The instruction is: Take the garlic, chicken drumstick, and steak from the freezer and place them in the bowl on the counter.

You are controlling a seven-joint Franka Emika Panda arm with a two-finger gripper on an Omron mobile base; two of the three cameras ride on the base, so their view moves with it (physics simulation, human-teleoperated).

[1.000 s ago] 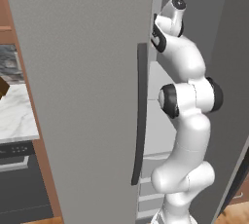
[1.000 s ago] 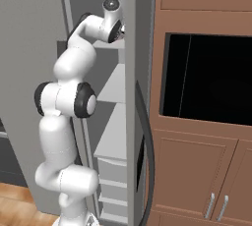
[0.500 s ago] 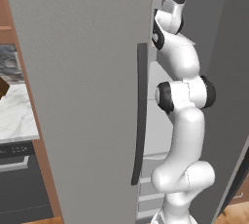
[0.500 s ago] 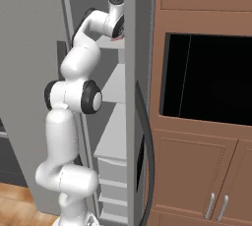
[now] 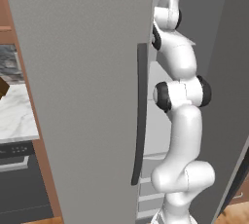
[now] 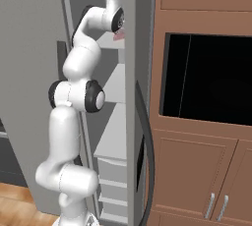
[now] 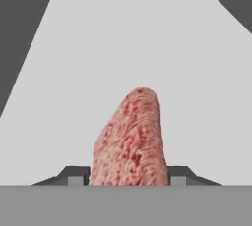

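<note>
The freezer stands open, its grey door (image 5: 82, 96) with the long dark handle (image 5: 140, 116) in front of my arm. The arm reaches up onto a white upper shelf (image 7: 147, 48). There lies the steak (image 7: 130, 141), a red marbled slab, of which a pink sliver (image 6: 118, 36) shows beside my hand. My gripper (image 7: 128, 177) is open around the steak, with its dark fingertips (image 7: 78, 176) on both sides. The garlic, chicken drumstick and bowl are out of view. A strip of the marble counter (image 5: 14, 116) shows at the far left.
Dark grey inner walls (image 7: 19, 33) close in the shelf on both sides. White drawers (image 6: 110, 181) sit low in the freezer. Brown cabinets (image 6: 197, 171) with a black built-in oven (image 6: 206, 82) stand right of it. The other grey door (image 5: 233, 72) flanks my arm.
My arm has stretched upward and its elbow has risen. The hand has gone deeper onto the upper shelf.
</note>
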